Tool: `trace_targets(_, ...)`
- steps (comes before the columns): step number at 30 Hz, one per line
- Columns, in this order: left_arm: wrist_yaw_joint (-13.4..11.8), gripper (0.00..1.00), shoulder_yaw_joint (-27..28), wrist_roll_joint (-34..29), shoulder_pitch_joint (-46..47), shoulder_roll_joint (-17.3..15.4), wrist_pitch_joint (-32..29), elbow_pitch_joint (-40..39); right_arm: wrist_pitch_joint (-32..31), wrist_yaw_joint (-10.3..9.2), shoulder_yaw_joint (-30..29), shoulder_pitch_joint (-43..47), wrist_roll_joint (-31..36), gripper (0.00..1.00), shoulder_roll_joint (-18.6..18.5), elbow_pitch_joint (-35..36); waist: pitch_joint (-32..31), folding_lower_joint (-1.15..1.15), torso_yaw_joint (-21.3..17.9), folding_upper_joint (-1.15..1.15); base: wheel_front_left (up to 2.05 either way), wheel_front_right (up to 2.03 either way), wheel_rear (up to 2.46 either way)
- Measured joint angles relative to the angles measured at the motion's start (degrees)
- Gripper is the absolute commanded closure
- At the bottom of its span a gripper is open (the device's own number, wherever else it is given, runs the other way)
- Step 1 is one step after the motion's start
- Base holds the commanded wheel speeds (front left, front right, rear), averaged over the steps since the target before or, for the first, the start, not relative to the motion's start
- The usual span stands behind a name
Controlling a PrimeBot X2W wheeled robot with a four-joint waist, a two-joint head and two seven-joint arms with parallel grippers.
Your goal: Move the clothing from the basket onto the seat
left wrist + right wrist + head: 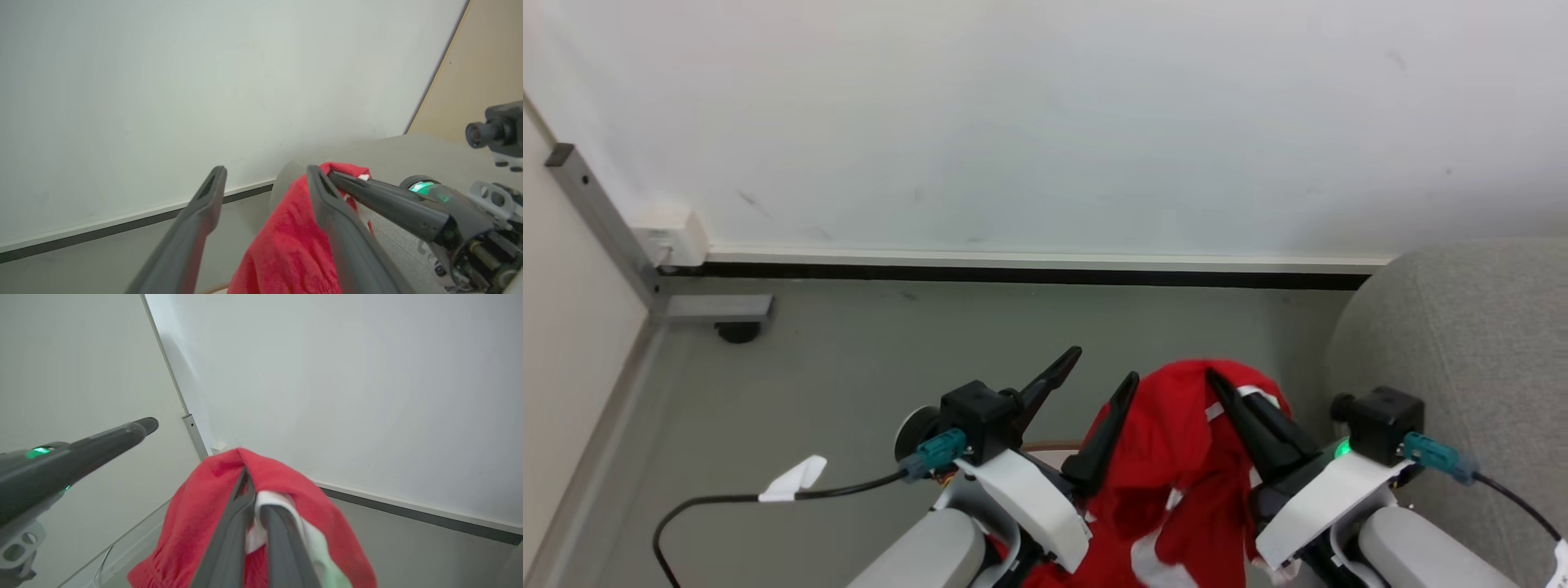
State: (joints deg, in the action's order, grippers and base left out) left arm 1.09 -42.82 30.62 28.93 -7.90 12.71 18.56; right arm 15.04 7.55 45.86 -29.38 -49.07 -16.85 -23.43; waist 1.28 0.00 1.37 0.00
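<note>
**Item 1. Right gripper** (252,486), two long dark tapered fingers. We record them pressed together on a fold of cloth, which drapes over one tip.

**Item 2. Left gripper** (1106,364), same pattern. Its fingers are spread and we find nothing between them. In the head view it sits at 9 o'clock of the cloth, and its inner finger lies just beside the fabric; we cannot tell whether it touches.

**Item 3. Bright red soft-knit clothing** (1176,441) with white panels. It is limp and matte with a fine nap, and it is bunched at the pinch. It hangs lifted in loose folds between the two arms, with its lower part running off the bottom edge of the view.

**Item 4. Thin brown curved basket rim** (1049,446), as we take it to be. It lies at 8 o'clock of the cloth, behind the left gripper.

**Item 5. Large grey woven-fabric seat** (1462,327), rounded at the edge and coarse in weave. It is at 3 o'clock of the cloth, which has not reached it.

**Hazards, as we judge them.** The hold is a narrow pinch on slack fabric, so a quick swing towards 3 o'clock might let it slide out onto the smooth grey floor (866,367). The trailing hem might catch on the rim or on the left gripper's near finger.
</note>
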Motion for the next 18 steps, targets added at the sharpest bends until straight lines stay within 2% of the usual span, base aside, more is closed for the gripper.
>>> trace_targets(9,-0.2,0.00,-0.1,0.1,-0.8,-0.8,0.4,-1.4,0.0,0.00,-6.9,1.2,5.3,1.00,-3.1,4.2,0.4,0.00,-5.5,0.00,0.00,0.00,0.00)
trace_targets(18,-0.7,0.00,0.3,-0.3,-0.7,-1.4,1.3,-3.3,0.0,0.00,-14.5,1.7,12.7,1.00,-4.9,9.5,1.7,0.00,-13.0,0.00,0.00,0.00,0.00)
